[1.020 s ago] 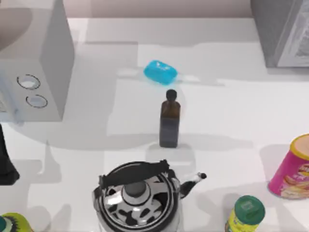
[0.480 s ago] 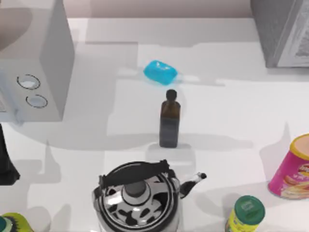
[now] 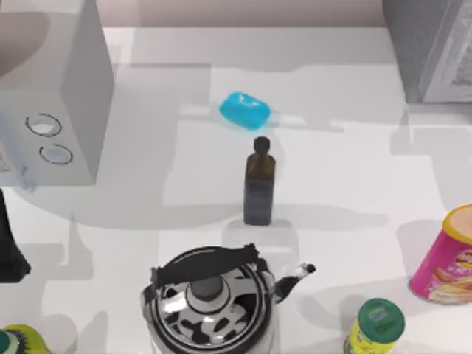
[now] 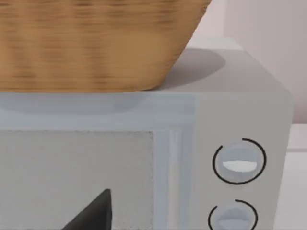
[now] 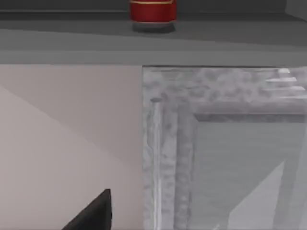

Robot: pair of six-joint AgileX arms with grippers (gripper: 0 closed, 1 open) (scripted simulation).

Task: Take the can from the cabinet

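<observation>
The cabinet (image 3: 424,48), dark-grey and speckled with a pale lined front panel, stands at the table's far right corner. In the right wrist view its speckled frame (image 5: 165,143) is close ahead. Above the frame a red can (image 5: 152,10) stands upright on a dark ledge. A dark part of my right gripper (image 5: 93,213) shows low in that view, apart from the can. My left arm (image 3: 7,251) is parked at the table's left edge, its gripper (image 4: 93,215) facing the light-grey box.
The light-grey box (image 3: 51,96) with two round rings stands at far left, with a wicker basket (image 4: 96,43) on top. Mid-table are a blue pad (image 3: 245,110), a dark bottle (image 3: 259,188) and a kettle (image 3: 210,302). A pink canister (image 3: 446,258) and green-lidded jar (image 3: 376,324) stand at near right.
A shadow on the table's right side has shifted from beside the pink canister toward the cabinet. The objects on the table have not moved.
</observation>
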